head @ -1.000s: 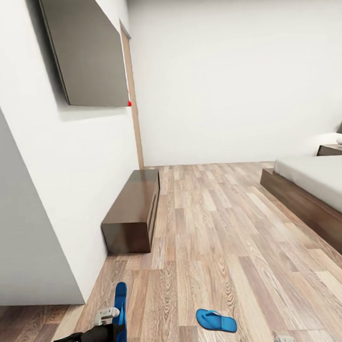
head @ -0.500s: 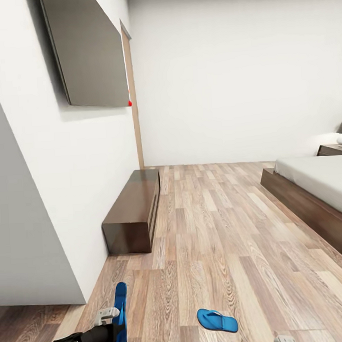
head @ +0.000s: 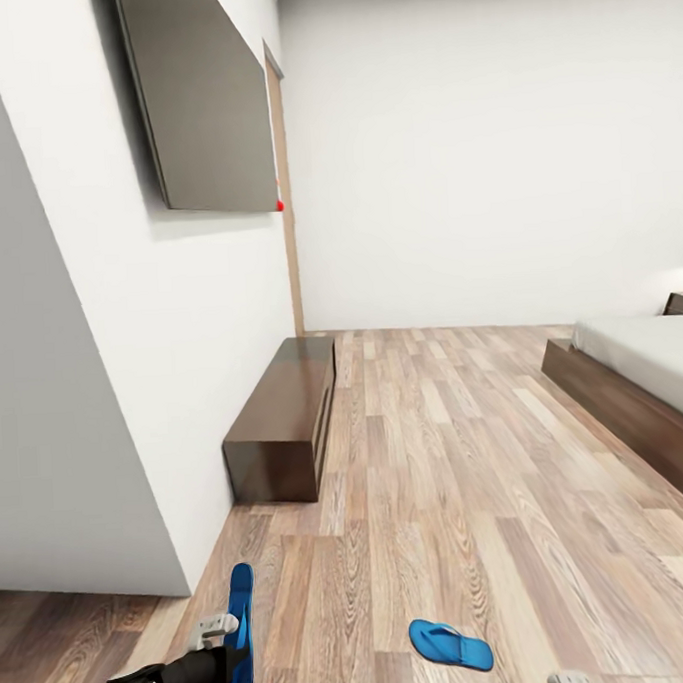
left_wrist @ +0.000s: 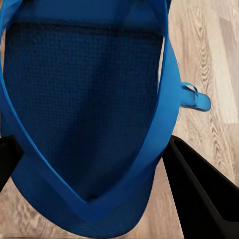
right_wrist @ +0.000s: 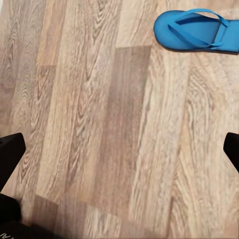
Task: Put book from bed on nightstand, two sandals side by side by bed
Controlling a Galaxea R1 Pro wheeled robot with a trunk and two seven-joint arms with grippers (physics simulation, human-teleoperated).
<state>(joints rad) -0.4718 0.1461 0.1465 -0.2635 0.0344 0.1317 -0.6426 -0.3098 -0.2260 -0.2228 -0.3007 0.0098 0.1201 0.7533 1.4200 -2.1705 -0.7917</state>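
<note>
Blue sandal [left_wrist: 84, 114] clamped in left pincer [head: 225, 636], second sandal [head: 451, 644] on wood floor [head: 439, 477], right pincer fingertips [right_wrist: 10, 149] apart, no readable writing.

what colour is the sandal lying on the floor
Bright blue all over, strap included. The sandal shows best in the right wrist view, lying on the wood-plank floor.

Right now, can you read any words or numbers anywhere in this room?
None: no words or numbers can be read.
The flat grey wall panel is blank.
The long dark-brown low cabinet carries no label.
Both bright blue flat sandals, one on the floor and one in the left gripper, are plain.
</note>
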